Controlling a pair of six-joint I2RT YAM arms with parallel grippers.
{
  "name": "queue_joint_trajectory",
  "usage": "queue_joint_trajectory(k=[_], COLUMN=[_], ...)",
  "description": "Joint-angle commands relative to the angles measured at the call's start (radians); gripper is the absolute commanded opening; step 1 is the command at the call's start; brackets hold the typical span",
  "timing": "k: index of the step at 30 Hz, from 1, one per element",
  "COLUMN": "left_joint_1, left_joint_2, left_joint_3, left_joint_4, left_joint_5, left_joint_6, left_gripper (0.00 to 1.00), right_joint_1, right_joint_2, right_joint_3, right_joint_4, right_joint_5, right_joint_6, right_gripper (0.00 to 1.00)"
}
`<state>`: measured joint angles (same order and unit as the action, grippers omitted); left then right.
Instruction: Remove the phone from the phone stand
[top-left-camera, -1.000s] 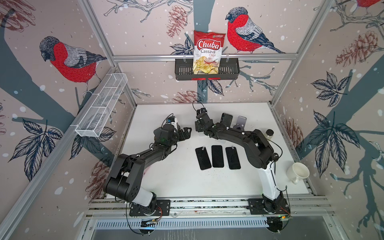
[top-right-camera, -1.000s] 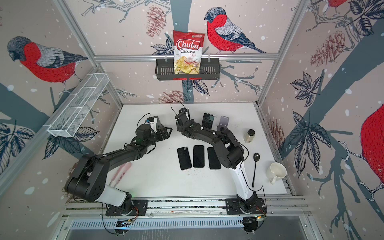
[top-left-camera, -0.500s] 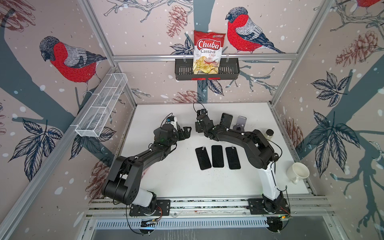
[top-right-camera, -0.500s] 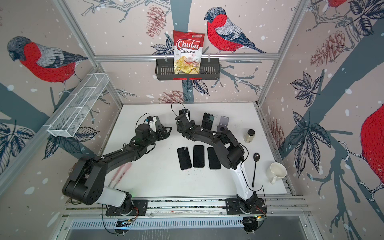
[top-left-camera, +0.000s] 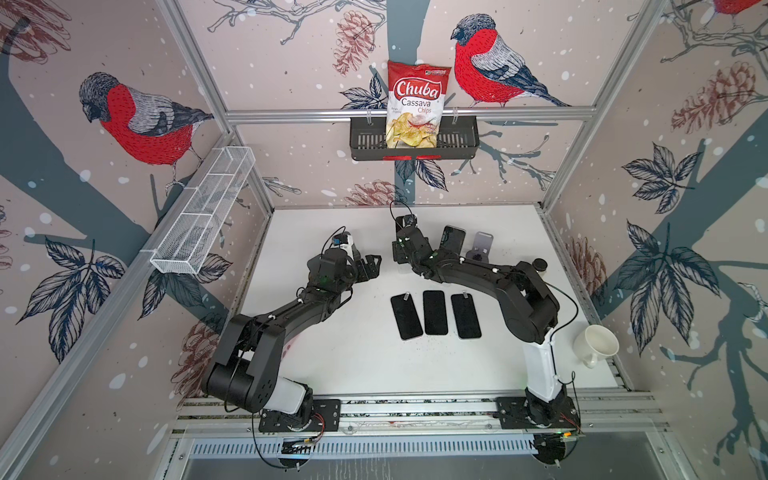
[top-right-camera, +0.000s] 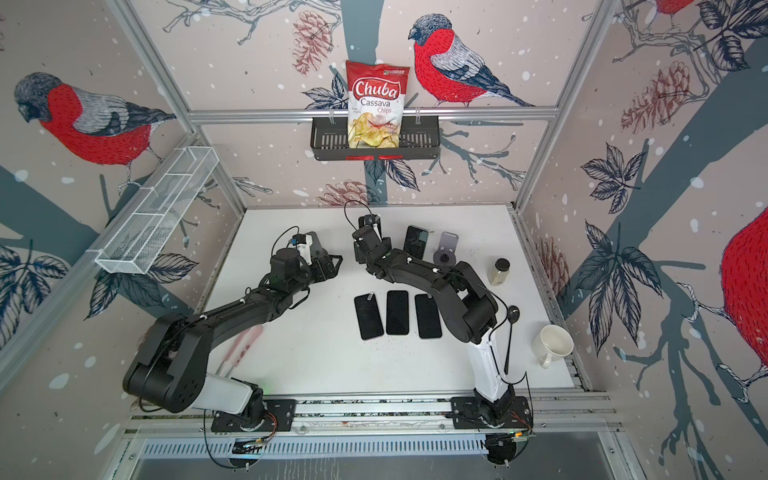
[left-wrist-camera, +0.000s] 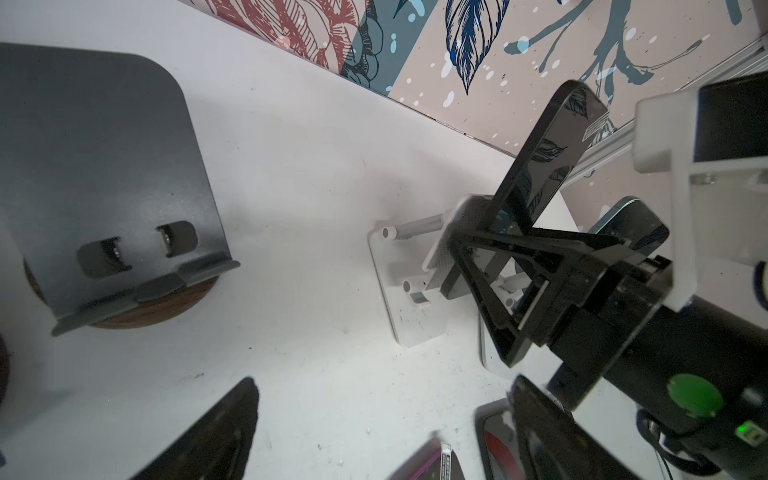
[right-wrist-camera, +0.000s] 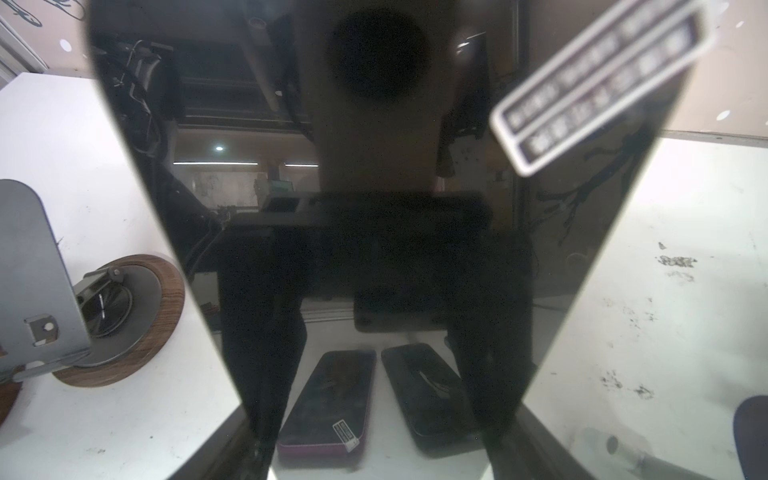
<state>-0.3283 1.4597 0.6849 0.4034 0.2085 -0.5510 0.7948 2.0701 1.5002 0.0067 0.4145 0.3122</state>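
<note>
The phone (left-wrist-camera: 552, 145), black and glossy with a small sticker, leans on a white phone stand (left-wrist-camera: 411, 316). My right gripper (left-wrist-camera: 457, 257) is shut on its two side edges low down. Its lower end is still at the stand's cradle. In the right wrist view the phone (right-wrist-camera: 374, 249) fills the middle, with my right gripper (right-wrist-camera: 378, 449) clamped on it. In both top views my right gripper (top-left-camera: 398, 259) hides this phone. My left gripper (top-left-camera: 374, 266) hangs open just to its left, and in the left wrist view it (left-wrist-camera: 374, 436) is over bare table.
Three phones (top-left-camera: 434, 311) lie flat side by side in front of the arms. Another phone (top-left-camera: 452, 239) stands behind the right arm, beside a grey stand (top-left-camera: 482, 245). A grey stand on a wooden base (left-wrist-camera: 104, 174) is close by. A jar (top-right-camera: 498, 270), spoon (top-right-camera: 511, 328) and mug (top-left-camera: 596, 343) sit right.
</note>
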Motion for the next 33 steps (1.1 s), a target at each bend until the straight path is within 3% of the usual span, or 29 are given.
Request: queue_joint_trajectory(k=[1,22,33], left_joint_1=[-0.001,-0.001,0.000], left_joint_2=[-0.009,-0.061,-0.214], left_joint_3=[0.004,0.006,-0.038], left_joint_4=[-0.002,-0.102,-0.173], left_joint_5=[-0.009,-0.023,0.070], left_joint_6=[0.013,0.025,0.049], left_gripper=[0.93,0.93,0.91], right_joint_1=[0.003,0.050,0.126], right_joint_2=[-0.025,-0.201,-0.310], right_joint_3=[-0.009,-0.098,-0.247], right_joint_4=[0.042,-0.001,0.023], right_joint_5=[0.016,-0.013,-0.107], right_joint_6=[-0.015,-0.089,-0.120], right_gripper=[0.73,0.73,0.73])
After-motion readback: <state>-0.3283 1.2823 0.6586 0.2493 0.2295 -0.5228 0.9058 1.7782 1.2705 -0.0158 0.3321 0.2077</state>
